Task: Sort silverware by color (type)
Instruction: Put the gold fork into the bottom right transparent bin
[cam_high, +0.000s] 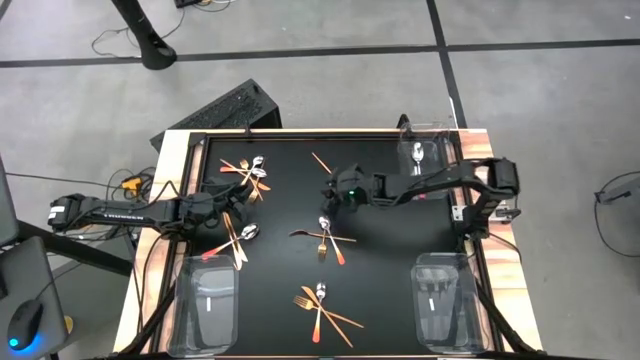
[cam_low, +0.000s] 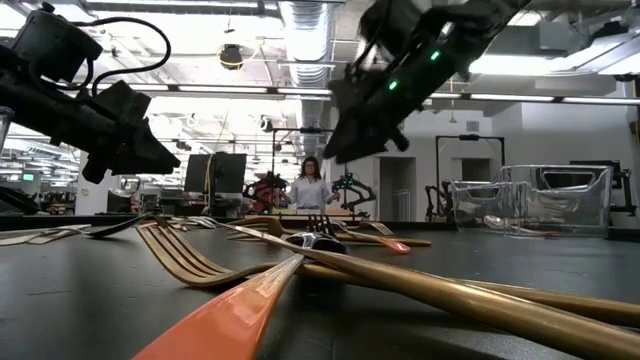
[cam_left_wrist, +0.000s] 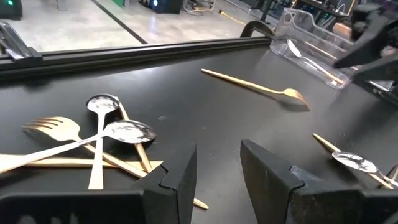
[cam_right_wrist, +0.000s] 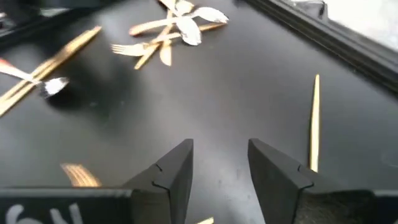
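Observation:
Silverware lies in loose heaps on the black mat: a far-left heap (cam_high: 247, 172), one by the left edge (cam_high: 236, 236), a middle heap (cam_high: 326, 238) and a near heap (cam_high: 320, 306). Each mixes gold pieces with silver ones that have red-orange handles. A single gold fork (cam_high: 320, 162) lies apart at the far side. My left gripper (cam_high: 240, 191) hovers open beside the far-left heap, whose spoons (cam_left_wrist: 127, 131) and gold fork (cam_left_wrist: 56, 127) show ahead of its fingers. My right gripper (cam_high: 331, 190) hangs open above bare mat between the single fork and the middle heap; a gold stick (cam_right_wrist: 314, 121) lies beside it.
A clear bin (cam_high: 421, 150) at the far right corner holds a silver spoon. Two more clear bins stand at the near left (cam_high: 206, 300) and near right (cam_high: 441, 298). A raised black rim (cam_high: 180, 190) runs round the mat. A person (cam_low: 311, 186) stands far behind the table.

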